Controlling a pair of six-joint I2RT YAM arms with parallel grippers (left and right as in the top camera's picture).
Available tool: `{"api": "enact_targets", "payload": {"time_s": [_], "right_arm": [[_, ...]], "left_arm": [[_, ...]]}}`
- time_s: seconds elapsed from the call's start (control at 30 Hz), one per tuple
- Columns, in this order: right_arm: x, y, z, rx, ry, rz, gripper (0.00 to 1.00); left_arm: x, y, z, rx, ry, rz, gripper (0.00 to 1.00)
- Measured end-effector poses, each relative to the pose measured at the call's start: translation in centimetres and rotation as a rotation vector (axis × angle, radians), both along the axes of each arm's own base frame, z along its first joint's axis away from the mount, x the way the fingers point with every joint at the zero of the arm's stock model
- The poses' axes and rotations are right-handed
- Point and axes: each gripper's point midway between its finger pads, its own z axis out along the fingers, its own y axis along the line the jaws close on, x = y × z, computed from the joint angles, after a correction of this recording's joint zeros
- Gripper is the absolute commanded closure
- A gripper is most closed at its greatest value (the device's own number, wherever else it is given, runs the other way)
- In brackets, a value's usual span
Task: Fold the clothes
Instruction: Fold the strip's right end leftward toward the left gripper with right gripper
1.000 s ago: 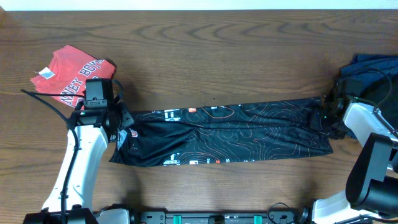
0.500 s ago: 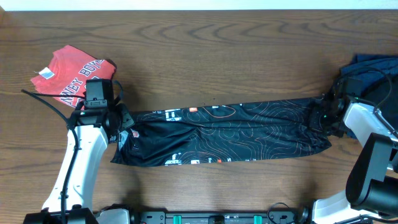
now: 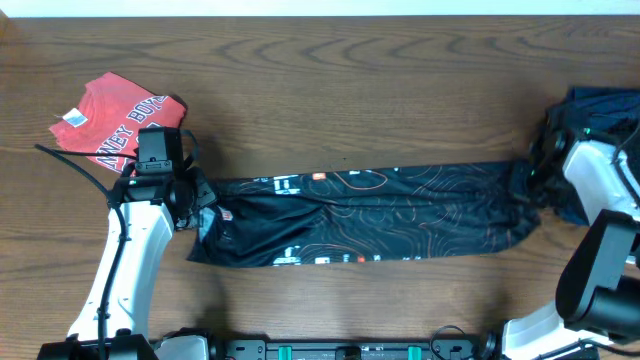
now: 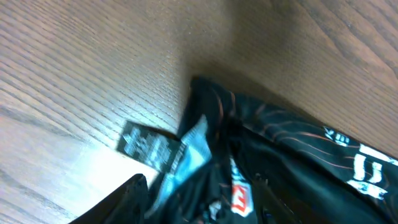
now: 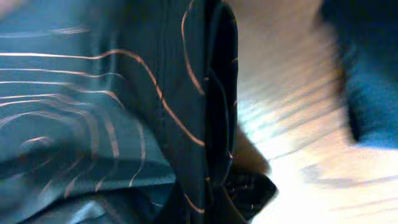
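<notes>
A black garment with orange contour lines (image 3: 370, 213) lies stretched out in a long band across the table. My left gripper (image 3: 203, 200) is part open over its left end; the left wrist view shows the bunched black cloth (image 4: 273, 155) and a white label between the fingers. My right gripper (image 3: 533, 185) is shut on its right end, and the cloth (image 5: 124, 106) fills the right wrist view. A folded red shirt with white lettering (image 3: 112, 120) lies at the far left. A dark blue garment (image 3: 600, 115) lies heaped at the right edge, also in the right wrist view (image 5: 373, 68).
The brown wooden table (image 3: 340, 80) has bare surface behind the black garment. A black cable (image 3: 75, 165) runs beside my left arm near the red shirt. The arm bases stand at the front edge.
My right gripper has shifted to the right with the black garment, which now lies a little further right and slightly further back, pulled tauter.
</notes>
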Motion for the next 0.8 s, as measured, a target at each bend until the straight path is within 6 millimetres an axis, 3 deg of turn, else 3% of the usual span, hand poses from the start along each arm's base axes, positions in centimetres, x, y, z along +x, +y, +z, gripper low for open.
{"api": "enact_targets", "payload": {"time_s": [0.1, 0.2, 0.57, 0.8], "right_arm": [[1.4, 1.5, 2.3, -0.025, -0.048, 0.060, 0.99], [1.8, 4.3, 3.5, -0.028, -0.060, 0.146, 0.99], [1.1, 16.8, 3.5, -0.009, -0.066, 0.478, 0.99], [0.5, 21.5, 2.4, 0.004, -0.073, 0.589, 0.99]], "left_arm": [[-0.1, 0.0, 0.0, 0.000, 0.006, 0.000, 0.44], [-0.2, 0.0, -0.1, 0.000, 0.011, 0.000, 0.44], [-0.4, 0.0, -0.2, -0.001, 0.019, 0.000, 0.44], [-0.6, 0.0, -0.2, -0.002, 0.024, 0.000, 0.44]]}}
